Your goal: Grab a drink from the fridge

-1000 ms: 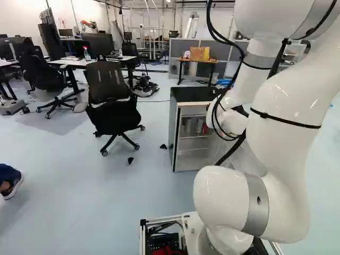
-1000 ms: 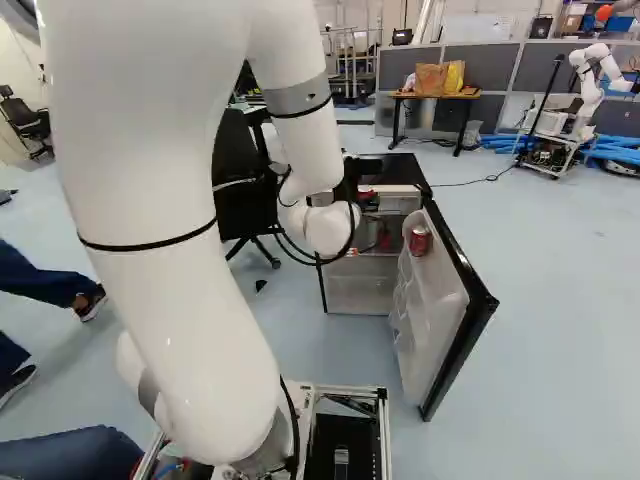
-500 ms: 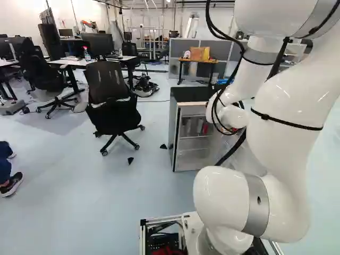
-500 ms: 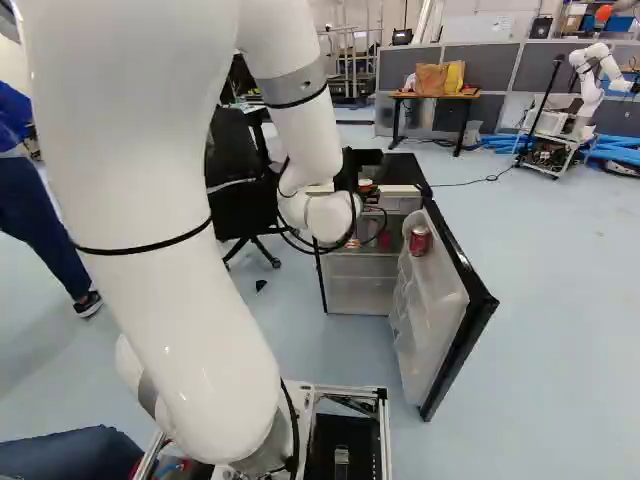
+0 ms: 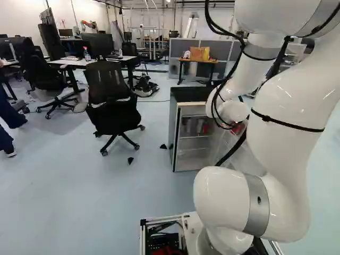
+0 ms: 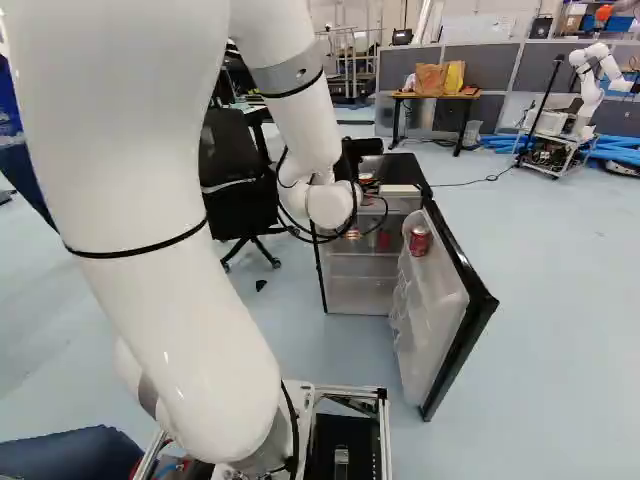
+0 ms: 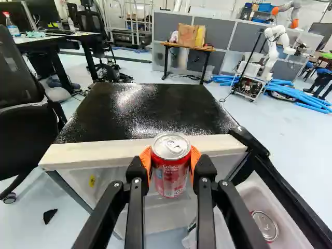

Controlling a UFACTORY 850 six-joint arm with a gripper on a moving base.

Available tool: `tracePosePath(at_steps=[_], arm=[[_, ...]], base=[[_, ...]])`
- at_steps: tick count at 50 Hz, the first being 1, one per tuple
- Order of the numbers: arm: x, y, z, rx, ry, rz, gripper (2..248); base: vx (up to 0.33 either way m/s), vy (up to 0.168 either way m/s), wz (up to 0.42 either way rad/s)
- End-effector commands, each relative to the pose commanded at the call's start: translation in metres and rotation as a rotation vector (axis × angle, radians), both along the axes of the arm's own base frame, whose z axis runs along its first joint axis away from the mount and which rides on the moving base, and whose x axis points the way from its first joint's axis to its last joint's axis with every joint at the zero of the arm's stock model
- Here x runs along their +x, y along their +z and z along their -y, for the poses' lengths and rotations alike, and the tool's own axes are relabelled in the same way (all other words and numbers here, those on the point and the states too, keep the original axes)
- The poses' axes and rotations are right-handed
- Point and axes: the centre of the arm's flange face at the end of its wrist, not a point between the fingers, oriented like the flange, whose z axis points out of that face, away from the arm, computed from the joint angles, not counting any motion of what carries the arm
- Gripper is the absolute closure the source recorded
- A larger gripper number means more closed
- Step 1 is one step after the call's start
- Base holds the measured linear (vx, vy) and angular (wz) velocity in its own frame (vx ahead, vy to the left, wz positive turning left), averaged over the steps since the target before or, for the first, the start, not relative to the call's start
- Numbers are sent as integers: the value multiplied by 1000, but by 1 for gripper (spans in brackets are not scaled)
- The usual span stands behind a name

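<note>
My gripper (image 6: 366, 180) is mostly hidden behind the white wrist in the right base view. In the wrist view the gripper (image 7: 171, 162) is shut on a red drink can (image 7: 171, 174), with orange pads at both sides. The can is upright, in front of the top front edge of the small fridge (image 7: 148, 111). The fridge door (image 6: 455, 330) stands open on the right of the right base view. Another red can (image 6: 420, 241) sits in the door's upper shelf; that can (image 7: 265, 226) also shows in the wrist view.
The fridge's black top is just ahead of the held can. An office chair (image 5: 109, 101) stands left of the fridge. Farther back are a table with paper bags (image 6: 435, 96), grey partitions, blue tubes and another robot (image 6: 590, 85). Dark items (image 5: 130, 160) lie on the floor.
My arm's wrist has risen a little in both base views. The base, the fridge and the can in the door have not moved.
</note>
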Motion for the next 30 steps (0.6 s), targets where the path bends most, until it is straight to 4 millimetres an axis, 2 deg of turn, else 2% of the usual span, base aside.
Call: tracePosePath(at_steps=[30], arm=[[19,23,2,-12,6,-28,156]], base=[[0,0,0]])
